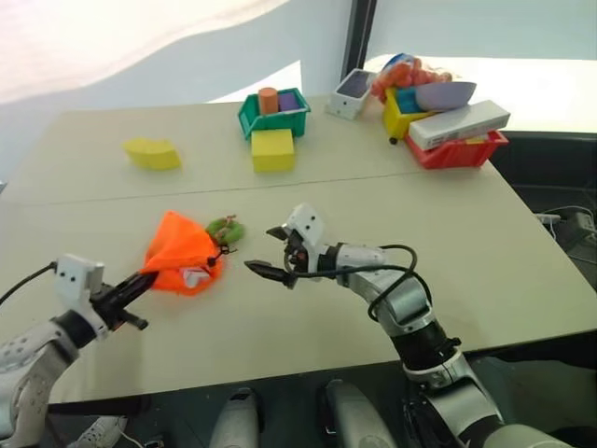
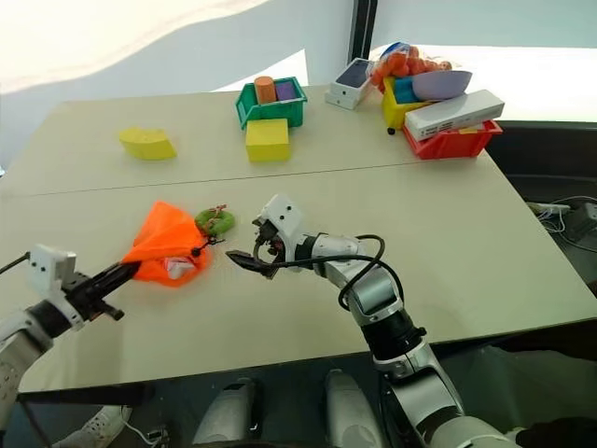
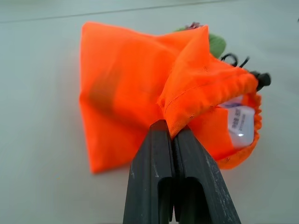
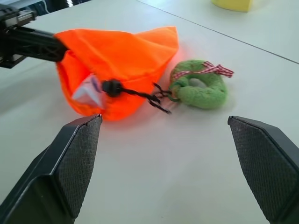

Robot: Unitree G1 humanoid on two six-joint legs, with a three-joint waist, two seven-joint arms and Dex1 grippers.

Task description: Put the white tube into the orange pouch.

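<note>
The left gripper (image 1: 140, 281) is pinching the rim of the orange pouch (image 1: 179, 250) with its jaws shut tight on the fabric, and that grip is lifting one edge so the mouth is standing open toward the right. That is likely why the pouch is peaking up instead of lying flat on the bench (image 1: 522, 261). The white tube (image 3: 240, 125) is sitting inside the pouch, just within the mouth, its pale end showing in both wrist views. Judging by that, the tube is already in, though only shallowly.

The right gripper (image 1: 277, 252) is hanging just right of the pouch mouth with its jaws spread wide and holding nothing. The black drawstring (image 4: 140, 95) is trailing from the mouth to a green fuzzy ring (image 4: 200, 85) lying near the pouch.

At the far side, a green bin (image 1: 273, 116) is holding an orange and a purple block, and a red bin (image 1: 457, 149) is carrying a long white box (image 1: 459, 124).
</note>
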